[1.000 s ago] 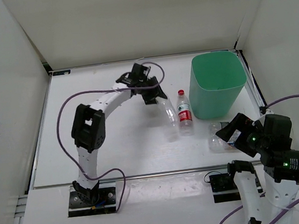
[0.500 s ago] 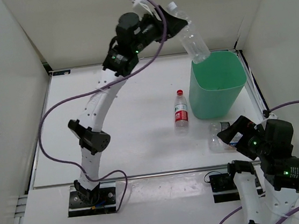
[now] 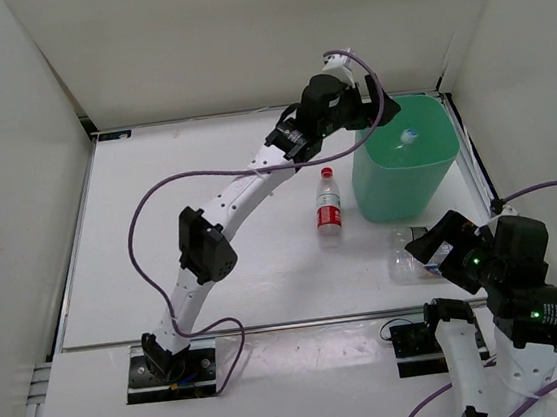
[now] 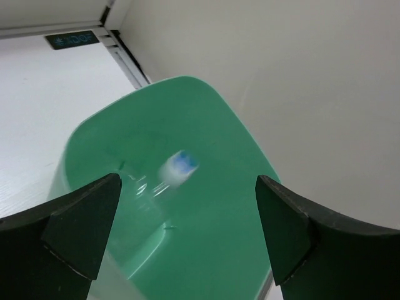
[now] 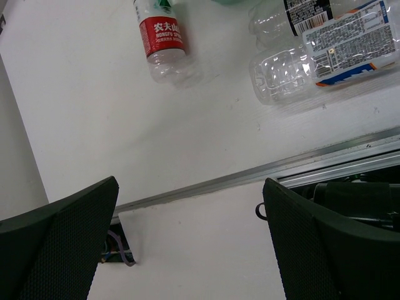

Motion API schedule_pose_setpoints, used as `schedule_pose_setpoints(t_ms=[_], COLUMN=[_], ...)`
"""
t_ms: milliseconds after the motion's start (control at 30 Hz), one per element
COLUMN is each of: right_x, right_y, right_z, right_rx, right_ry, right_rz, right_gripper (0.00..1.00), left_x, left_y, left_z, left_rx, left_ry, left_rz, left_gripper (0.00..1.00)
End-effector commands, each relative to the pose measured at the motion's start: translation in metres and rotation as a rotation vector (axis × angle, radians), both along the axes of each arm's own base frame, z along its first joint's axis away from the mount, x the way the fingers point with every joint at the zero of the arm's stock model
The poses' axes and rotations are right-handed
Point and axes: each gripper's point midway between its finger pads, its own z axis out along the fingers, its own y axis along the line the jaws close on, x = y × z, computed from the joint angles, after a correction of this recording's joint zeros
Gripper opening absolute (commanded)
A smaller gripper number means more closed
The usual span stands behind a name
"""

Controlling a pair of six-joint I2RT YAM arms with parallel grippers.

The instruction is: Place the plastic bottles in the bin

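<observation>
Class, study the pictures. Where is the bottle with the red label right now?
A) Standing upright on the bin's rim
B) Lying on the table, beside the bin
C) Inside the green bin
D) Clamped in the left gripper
B: the red-labelled bottle lies on its side on the white table, just left of the bin in the top view.

On my overhead feed I see a white tabletop (image 3: 208,206) boxed in by plain white panels: the back wall (image 3: 238,32) at twelve o'clock, the left wall (image 3: 6,199) at nine, the right wall (image 3: 532,49) at three. A small dark label plate (image 3: 114,136) sits at the table's ten o'clock corner, right by the back wall. A silver metal rail (image 3: 302,323) runs along the table's six o'clock edge.
</observation>
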Motion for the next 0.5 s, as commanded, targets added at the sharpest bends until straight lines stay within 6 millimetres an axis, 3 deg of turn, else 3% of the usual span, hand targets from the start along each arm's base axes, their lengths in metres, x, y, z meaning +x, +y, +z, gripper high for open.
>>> schedule_pose_setpoints(t_ms=[0, 33, 67, 133, 167, 200, 233, 267, 300, 367, 400, 467], right_x=[-0.005, -0.005, -0.001, -0.001, 0.0, 0.0, 0.001, 0.001, 0.001, 0.002, 0.003, 0.005], right_y=[-0.001, -0.001, -0.002, -0.002, -0.002, -0.002, -0.002, -0.002, -0.002, 0.0, 0.0, 0.004], right_z=[0.001, -0.002, -0.005, -0.009, -0.007, -0.011, -0.012, -0.012, -0.012, -0.015, -0.013, -0.014], right_rx=[-0.021, -0.019, -0.017, -0.015, -0.017, -0.015, -0.016, -0.016, -0.01, 0.0, -0.002, 0.014], right_ry=[0.008, 0.017, 0.03, 0.042, 0.034, 0.045, 0.035, 0.035, 0.037, 0.035, 0.026, 0.023], right_rz=[0.013, 0.013, 0.013, 0.013, 0.013, 0.013, 0.013, 0.013, 0.007, 0.017, 0.017, 0.033], right_gripper=[1.0, 1.0, 1.0, 1.0, 1.0, 1.0, 1.0, 1.0, 1.0, 1.0, 1.0, 1.0], left_x=[-0.019, -0.016, 0.0, 0.0, 0.013, 0.008, 0.01, 0.017, 0.013, 0.016, 0.023, 0.027], left_y=[0.069, 0.083, 0.11, 0.145, 0.169, 0.172, 0.179, 0.193, 0.187, 0.195, 0.198, 0.191], left_z=[0.135, 0.133, 0.127, 0.089, 0.073, 0.055, 0.013, -0.006, -0.05, -0.089, -0.12, -0.159], left_rx=[-0.123, -0.114, -0.105, -0.077, -0.052, -0.033, 0.017, 0.025, 0.056, 0.045, 0.062, 0.086], left_ry=[-0.217, -0.2, -0.171, -0.04, -0.01, 0.027, 0.103, 0.153, 0.248, 0.392, 0.46, 0.538], left_rz=[0.096, 0.115, 0.167, 0.196, 0.218, 0.159, 0.144, 0.142, 0.055, 0.08, 0.113, 0.097], left_gripper=[1.0, 1.0, 1.0, 1.0, 1.0, 1.0, 1.0, 1.0, 1.0, 1.0, 1.0, 1.0])
